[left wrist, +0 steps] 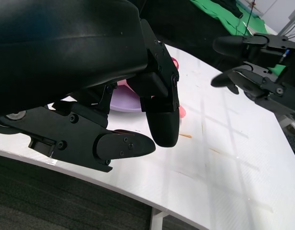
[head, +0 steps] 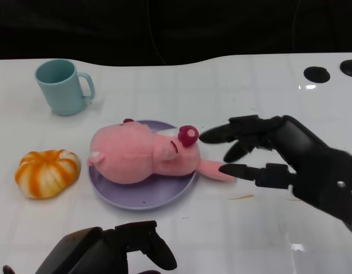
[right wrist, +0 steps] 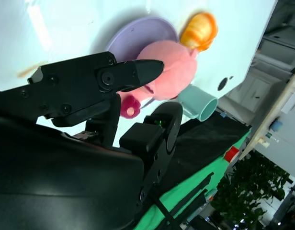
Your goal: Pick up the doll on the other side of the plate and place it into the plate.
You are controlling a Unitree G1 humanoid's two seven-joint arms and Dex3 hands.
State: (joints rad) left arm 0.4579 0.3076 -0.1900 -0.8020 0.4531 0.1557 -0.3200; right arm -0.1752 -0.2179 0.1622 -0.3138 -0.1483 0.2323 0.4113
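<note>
1. The pink pig doll (head: 143,155) lay on the purple plate (head: 142,200), its bulk over the plate's middle, so the placing looked done or very nearly so.
2. Right hand (head: 262,154) sat just off the plate's right rim, fingers spread and holding nothing; one fingertip was well above the doll's pink limb, which trailed over the rim onto the desk (head: 233,228). It read as a release pose.
3. Left hand (head: 116,251) waited low at the desk's near edge, fingers closed, holding nothing, clear of the action.
4. The doll's long axis ran left to right along the desk. Its snout pointed right, the rounded end left toward the orange pumpkin (head: 47,173).
</note>
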